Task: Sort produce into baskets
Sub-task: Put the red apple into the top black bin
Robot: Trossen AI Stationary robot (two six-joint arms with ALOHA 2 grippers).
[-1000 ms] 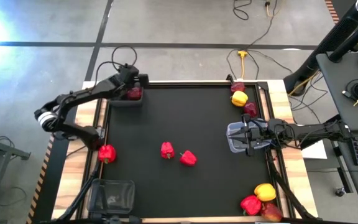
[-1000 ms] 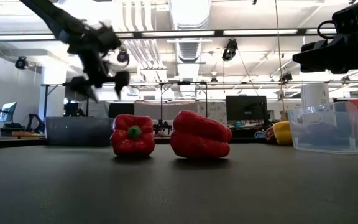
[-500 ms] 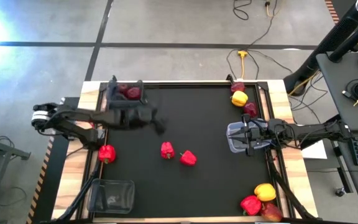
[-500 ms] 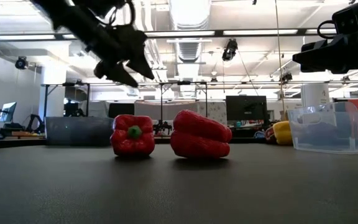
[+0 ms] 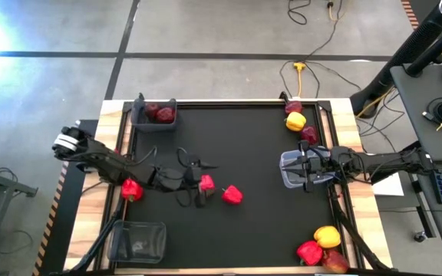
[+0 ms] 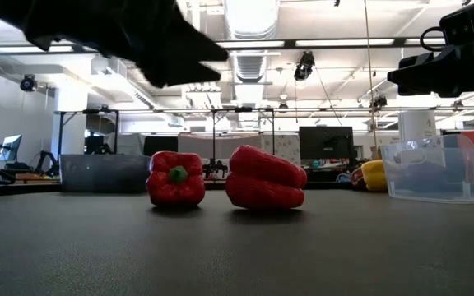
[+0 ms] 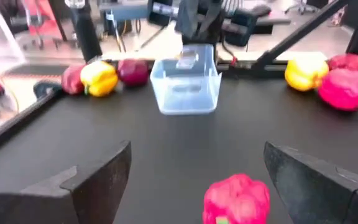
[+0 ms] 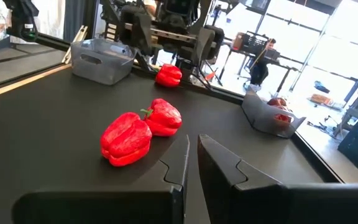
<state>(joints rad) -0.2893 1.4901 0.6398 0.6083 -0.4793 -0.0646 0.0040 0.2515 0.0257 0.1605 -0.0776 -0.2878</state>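
Observation:
Two red bell peppers (image 5: 206, 184) (image 5: 232, 195) lie mid-table, also in the low view (image 6: 175, 177) (image 6: 266, 178). My left gripper (image 5: 198, 184) is open and hangs above the left one, and the right one shows between its fingers in the left wrist view (image 7: 236, 199) without touching them. My right gripper (image 5: 304, 170) is nearly shut above the bluish-clear tub (image 5: 288, 169) at the table's right. A grey tub (image 5: 156, 115) at the far left holds two maroon fruit. Another grey tub (image 5: 138, 239) stands near left. My right gripper holds nothing and doesn't touch the bluish-clear tub. The fingers come from the right, over the rim. The tub stands upright, and its base (image 6: 439, 197) seems to rest on the table.
A third red pepper (image 5: 131, 188) lies at the table's left edge. Two maroon fruit and a yellow pepper (image 5: 295, 120) sit at the far right. A yellow pepper (image 5: 327, 235), a red pepper (image 5: 310, 251) and a maroon fruit sit at the near right corner.
My left gripper has left the far-left grey tub and swung toward the table's near edge and right, coming over the left red pepper mid-table. The peppers and the bluish-clear tub have stayed where they were.

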